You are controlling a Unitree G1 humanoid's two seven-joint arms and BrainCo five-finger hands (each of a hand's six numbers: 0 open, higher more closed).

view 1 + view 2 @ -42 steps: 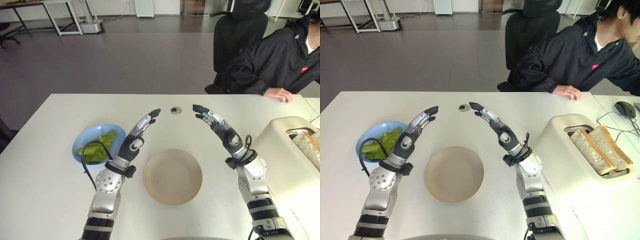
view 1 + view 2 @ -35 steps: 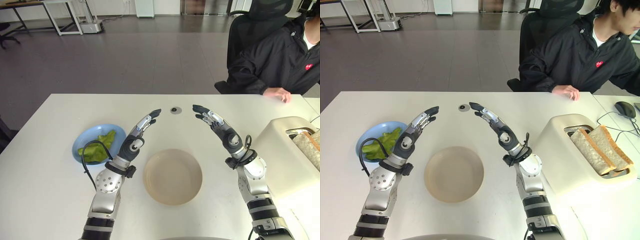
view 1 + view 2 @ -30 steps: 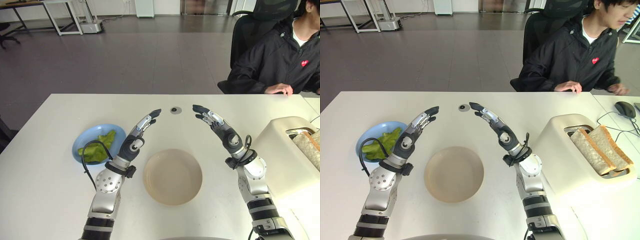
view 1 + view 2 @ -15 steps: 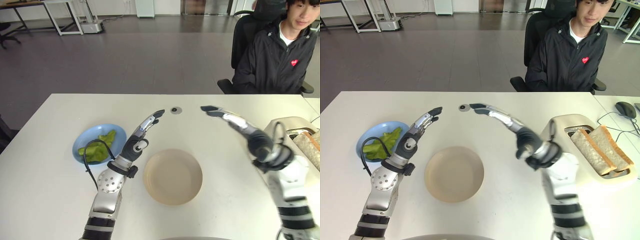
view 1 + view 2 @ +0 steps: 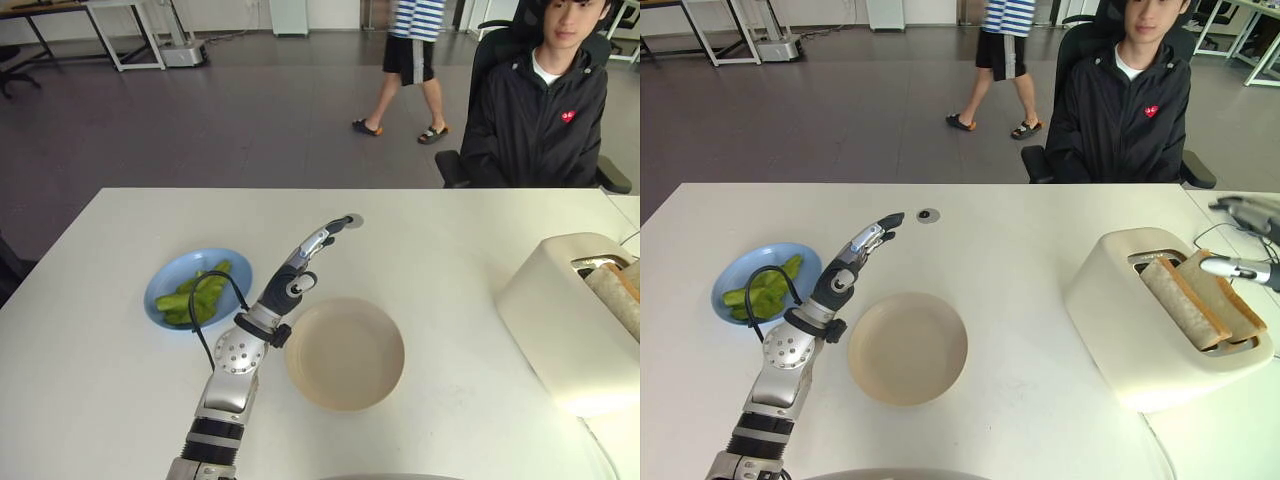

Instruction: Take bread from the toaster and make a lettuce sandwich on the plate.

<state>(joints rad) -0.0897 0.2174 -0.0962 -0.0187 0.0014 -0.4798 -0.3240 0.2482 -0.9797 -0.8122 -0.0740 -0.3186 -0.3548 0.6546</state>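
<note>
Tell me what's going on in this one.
The robot's right hand is at the toaster, fingers open beside the two bread slices, which sit in the slots. Its left hand hovers open next to the plate, which holds nothing yet. The lettuce lies in the blue dish.

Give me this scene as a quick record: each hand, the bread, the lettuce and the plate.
left hand: open, above the table just behind the plate, on its left side
right hand: open, by the bread in the toaster
bread: two slices standing in the toaster
lettuce: on the blue dish
plate: empty, mid-table
</note>
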